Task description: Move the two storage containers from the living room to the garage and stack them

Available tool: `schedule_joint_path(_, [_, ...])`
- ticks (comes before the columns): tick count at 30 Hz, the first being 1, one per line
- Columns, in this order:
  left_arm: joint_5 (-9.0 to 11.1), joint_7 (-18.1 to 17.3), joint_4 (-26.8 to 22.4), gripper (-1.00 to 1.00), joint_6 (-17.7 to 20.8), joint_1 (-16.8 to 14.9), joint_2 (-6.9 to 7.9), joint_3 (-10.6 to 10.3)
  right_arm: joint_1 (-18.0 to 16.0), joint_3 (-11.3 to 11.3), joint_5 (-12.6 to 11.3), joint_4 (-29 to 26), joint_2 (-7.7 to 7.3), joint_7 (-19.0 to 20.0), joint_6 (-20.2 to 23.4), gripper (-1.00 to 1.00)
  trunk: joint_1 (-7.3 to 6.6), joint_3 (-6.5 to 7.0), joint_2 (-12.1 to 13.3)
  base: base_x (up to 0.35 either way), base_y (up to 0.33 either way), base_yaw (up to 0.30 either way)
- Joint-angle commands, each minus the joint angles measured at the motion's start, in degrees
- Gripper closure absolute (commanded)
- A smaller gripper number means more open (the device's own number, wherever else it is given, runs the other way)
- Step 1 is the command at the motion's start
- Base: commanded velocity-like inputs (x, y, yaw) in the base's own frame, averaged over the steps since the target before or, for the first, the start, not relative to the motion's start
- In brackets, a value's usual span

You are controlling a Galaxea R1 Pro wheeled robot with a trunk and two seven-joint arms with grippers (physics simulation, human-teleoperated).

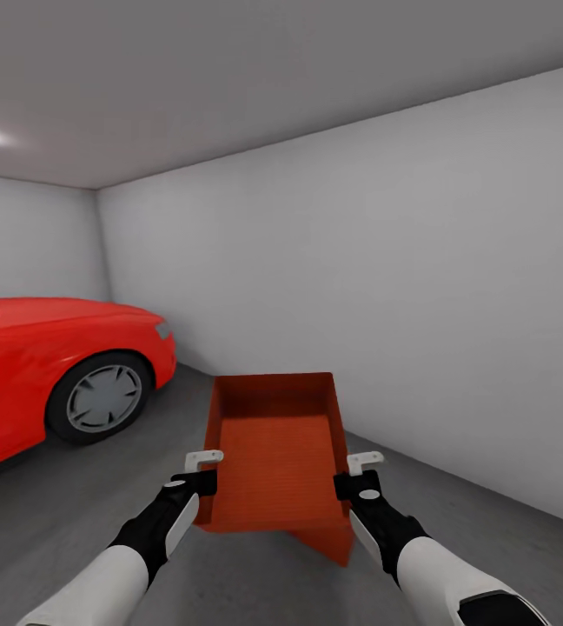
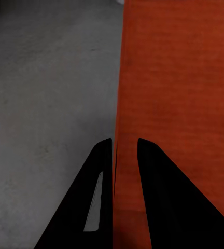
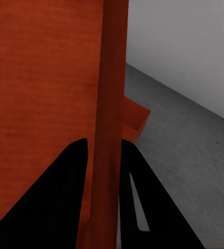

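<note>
Jaws of left gripper (image 1: 202, 469) and right gripper (image 1: 360, 472) clamp opposite side walls of the upper bin (image 1: 273, 452), held above the lower bin (image 1: 332, 541) on the garage floor (image 1: 73, 504), right of the car (image 1: 56, 365).

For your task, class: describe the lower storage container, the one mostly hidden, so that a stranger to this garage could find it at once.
Start at the glossy red car parked left on the grey concrete floor. Right of it, both grippers hold up a red-orange open-top rectangular bin by its side walls. The lower container is the matching red-orange corner poking out beneath that bin's near right edge.
</note>
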Motion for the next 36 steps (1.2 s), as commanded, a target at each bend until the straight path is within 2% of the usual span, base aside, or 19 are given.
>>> schedule_joint_path(1, [-0.54, 0.84, -1.60, 1.00, 0.02, -0.05, 0.11, 0.21, -0.02, -0.97, 0.12, 0.21, -0.05, -1.55, 0.14, 1.00, 0.05, -0.06, -0.05, 0.312, 0.192, 0.000])
schedule_joint_path(8, [-0.54, 0.84, -1.60, 1.00, 0.02, -0.08, 0.11, 0.22, -0.02, -0.98, 0.10, 0.21, 0.00, -1.73, 0.11, 1.00, 0.05, -0.06, -0.05, 0.311, 0.192, -0.127])
schedule_joint_path(36, [-0.45, 0.84, -1.60, 1.00, 0.07, -0.06, 0.11, 0.23, -0.02, -0.98, 0.10, 0.21, -0.05, -1.81, 0.10, 1.00, 0.05, -0.06, -0.05, 0.305, 0.209, -0.286])
